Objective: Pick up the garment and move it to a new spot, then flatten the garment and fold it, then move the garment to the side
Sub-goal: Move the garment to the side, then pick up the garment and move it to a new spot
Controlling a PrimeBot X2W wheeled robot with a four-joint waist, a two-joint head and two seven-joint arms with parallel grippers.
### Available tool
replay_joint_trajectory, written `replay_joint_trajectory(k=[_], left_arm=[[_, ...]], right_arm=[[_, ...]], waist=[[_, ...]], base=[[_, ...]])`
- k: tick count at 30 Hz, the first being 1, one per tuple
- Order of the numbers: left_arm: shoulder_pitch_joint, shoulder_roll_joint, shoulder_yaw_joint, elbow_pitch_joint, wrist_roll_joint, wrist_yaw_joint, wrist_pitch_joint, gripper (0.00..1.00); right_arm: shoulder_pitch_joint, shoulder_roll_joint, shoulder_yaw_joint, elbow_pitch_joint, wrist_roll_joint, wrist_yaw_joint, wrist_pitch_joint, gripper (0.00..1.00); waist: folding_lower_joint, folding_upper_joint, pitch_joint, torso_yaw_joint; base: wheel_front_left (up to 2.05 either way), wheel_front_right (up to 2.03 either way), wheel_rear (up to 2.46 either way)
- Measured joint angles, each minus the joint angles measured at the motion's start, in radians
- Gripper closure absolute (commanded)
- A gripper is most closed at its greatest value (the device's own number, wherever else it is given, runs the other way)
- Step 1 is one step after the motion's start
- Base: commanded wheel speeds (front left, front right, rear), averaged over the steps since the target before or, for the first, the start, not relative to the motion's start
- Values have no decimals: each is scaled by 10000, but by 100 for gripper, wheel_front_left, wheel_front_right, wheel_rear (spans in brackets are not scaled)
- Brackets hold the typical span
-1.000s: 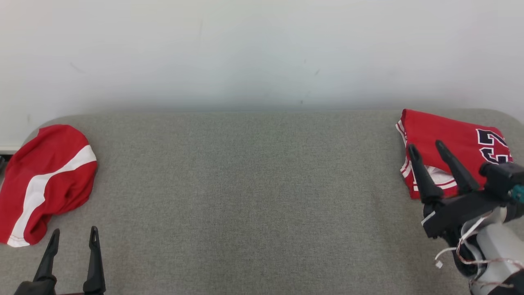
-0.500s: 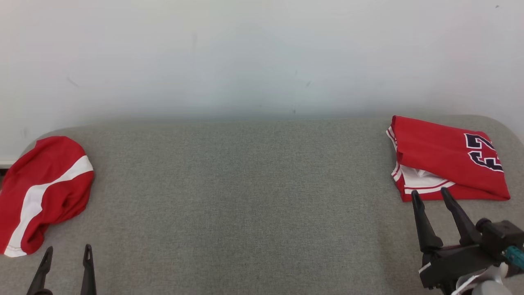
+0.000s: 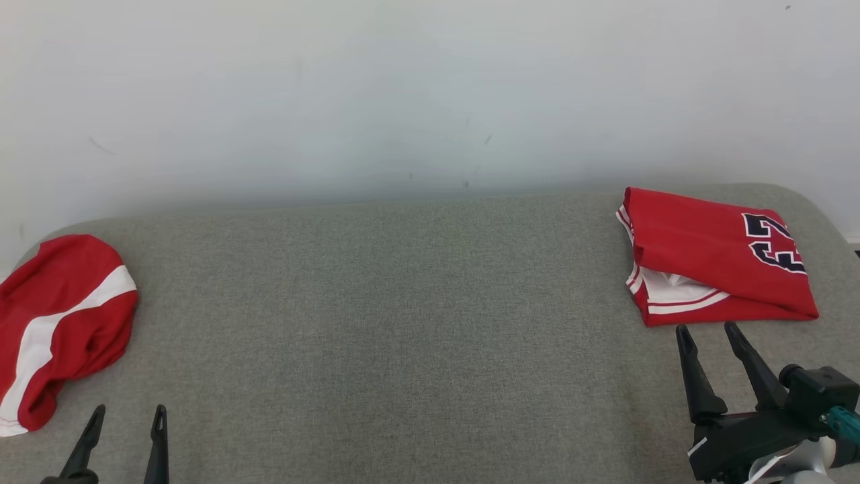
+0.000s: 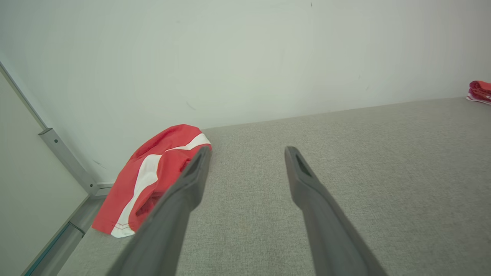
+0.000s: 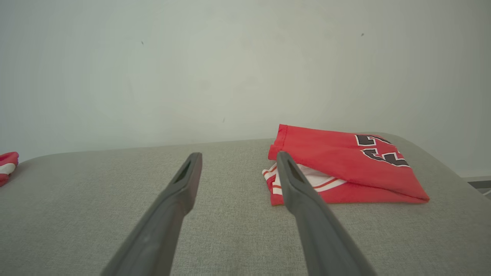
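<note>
A folded red jersey (image 3: 712,269) with a dark number and white trim lies at the far right of the grey padded table (image 3: 403,323). My right gripper (image 3: 707,329) stands open just in front of its near edge, apart from it and empty. In the right wrist view the jersey (image 5: 345,168) lies ahead and right of the open fingers (image 5: 238,155). A crumpled red garment with a white stripe (image 3: 60,323) lies at the far left. My left gripper (image 3: 130,410) is open and empty near the front edge, to the right of that garment (image 4: 153,172).
A pale wall rises right behind the table. Its corners are rounded at left and right. In the left wrist view a metal-framed panel (image 4: 65,161) stands past the table's left end. Bare grey cloth spans the middle between the two garments.
My right gripper has drawn back from over the folded jersey towards the front edge, staying open. The head camera has shifted. The left gripper has barely moved.
</note>
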Motion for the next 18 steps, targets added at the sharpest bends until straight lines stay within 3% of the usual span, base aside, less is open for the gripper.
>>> replay_joint_trajectory(k=[18], left_arm=[[-4, 105, 146, -82, -221, 268, -13, 0]], right_arm=[[181, 59, -94, -265, -17, 0, 362, 0]], waist=[[0, 0, 40, 642]], base=[[0, 0, 0]])
